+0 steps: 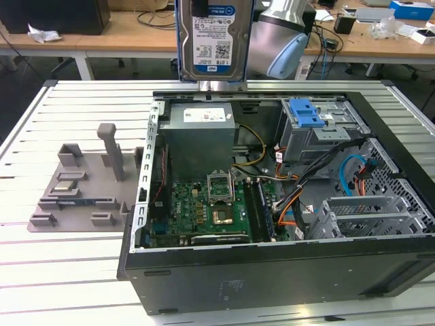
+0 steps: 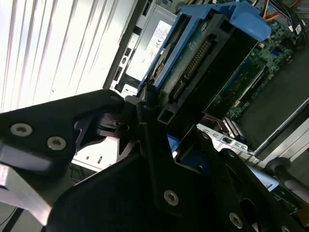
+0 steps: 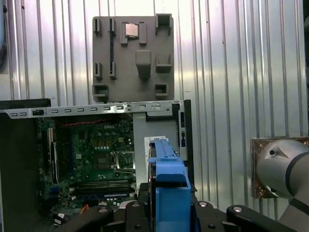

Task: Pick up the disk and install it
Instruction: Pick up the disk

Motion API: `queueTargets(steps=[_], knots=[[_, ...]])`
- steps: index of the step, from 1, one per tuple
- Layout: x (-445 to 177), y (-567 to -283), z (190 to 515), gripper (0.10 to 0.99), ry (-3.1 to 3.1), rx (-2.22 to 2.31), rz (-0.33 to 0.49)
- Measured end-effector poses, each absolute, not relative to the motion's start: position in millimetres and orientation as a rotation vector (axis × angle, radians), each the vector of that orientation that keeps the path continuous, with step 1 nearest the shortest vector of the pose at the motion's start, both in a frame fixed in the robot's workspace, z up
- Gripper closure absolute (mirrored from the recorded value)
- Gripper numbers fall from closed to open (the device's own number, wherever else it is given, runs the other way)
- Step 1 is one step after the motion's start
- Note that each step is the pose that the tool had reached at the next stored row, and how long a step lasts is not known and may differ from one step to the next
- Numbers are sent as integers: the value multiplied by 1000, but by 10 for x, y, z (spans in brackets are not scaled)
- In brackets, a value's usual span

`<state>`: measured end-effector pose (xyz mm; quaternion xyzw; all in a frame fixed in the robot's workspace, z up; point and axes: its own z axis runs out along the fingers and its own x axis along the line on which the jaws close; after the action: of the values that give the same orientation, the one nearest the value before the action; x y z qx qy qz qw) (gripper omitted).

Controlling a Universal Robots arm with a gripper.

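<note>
Observed from the floor: the disk (image 1: 214, 37) is off the counter (image 1: 75, 272) and held in the air. It stands upright with its label face toward the exterior view, above the rear wall of the open tower case (image 1: 272, 278) and roughly over the power supply (image 1: 200, 125). It touches nothing in the case.

In the second wrist view the hand (image 2: 169, 133) is clenched on the disk. Its black fingers (image 2: 145, 121) press against the blue side rails, and the connector edge faces toward the wrist camera. The first wrist view shows the drive edge-on, with the motherboard (image 3: 91, 154) below it.

Assessment: the pick-up appears done, and the step in hand is carrying the disk to its bay. The drive cage with the blue latch (image 1: 309, 112) lies well apart, toward the exterior view's right (I cannot tell from here which slot is meant).

To do this well:
- Keep the grip on the rails firm and the drive square.
- Hold it high enough to clear the case walls.
- Watch the loose cables (image 1: 353, 170) near the cage, which look liable to snag a rail.
</note>
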<state>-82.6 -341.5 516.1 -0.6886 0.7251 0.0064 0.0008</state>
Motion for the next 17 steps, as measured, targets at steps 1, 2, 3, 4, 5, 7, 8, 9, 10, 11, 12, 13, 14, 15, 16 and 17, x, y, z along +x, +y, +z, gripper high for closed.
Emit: queueTargets(steps=[1, 2, 3, 4, 5, 7, 8, 9, 10, 11, 12, 13, 14, 15, 16, 17], knots=[[-826, -3460, 5160, 722, 2277, -2162, 20], [-826, -3487, 5160, 722, 2277, -2162, 20], [-826, -3517, 5160, 722, 2277, -2162, 20], [-827, -3582, 5159, 722, 2277, -2162, 20], [-826, -3630, 5159, 722, 2277, -2162, 20], [-826, -3681, 5159, 722, 2277, -2162, 20], [-826, -3701, 5159, 722, 2277, -2162, 20], [-827, -3723, 5159, 722, 2277, -2162, 20], [-826, -3745, 5159, 722, 2277, -2162, 20], [-827, -3777, 5158, 722, 2277, -2162, 20], [-826, -3800, 5158, 722, 2277, -2162, 20], [-826, -3822, 5158, 722, 2277, -2162, 20], [-826, -3844, 5158, 722, 2277, -2162, 20], [-826, -3864, 5158, 722, 2277, -2162, 20], [-826, -3905, 5158, 722, 2277, -2162, 20], [-827, -3924, 5157, 722, 2277, -2162, 20]])
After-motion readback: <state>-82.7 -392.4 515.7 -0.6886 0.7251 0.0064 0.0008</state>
